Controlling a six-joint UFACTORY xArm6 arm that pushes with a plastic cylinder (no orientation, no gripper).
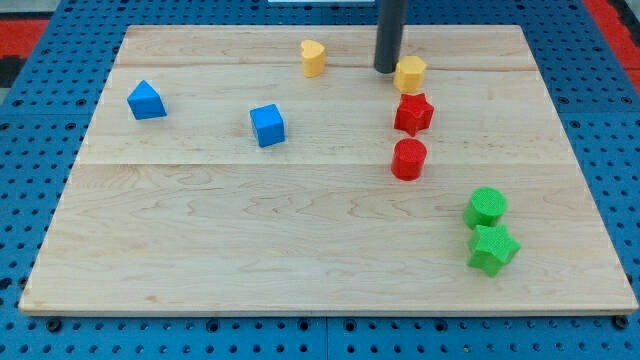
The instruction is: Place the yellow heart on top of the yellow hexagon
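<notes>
Left of the yellow hexagon block: blue triangular block, blue cube, yellow heart block well apart. Just beside it, possibly touching: my tip, no fingers, holding nothing, rod top cut off. Below it: red star block.

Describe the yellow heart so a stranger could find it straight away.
Look along the wooden board's top edge, near the middle. The yellow heart stands alone to the view's left of my tip. The yellow hexagon, the only other yellow block, sits right of the tip.
</notes>
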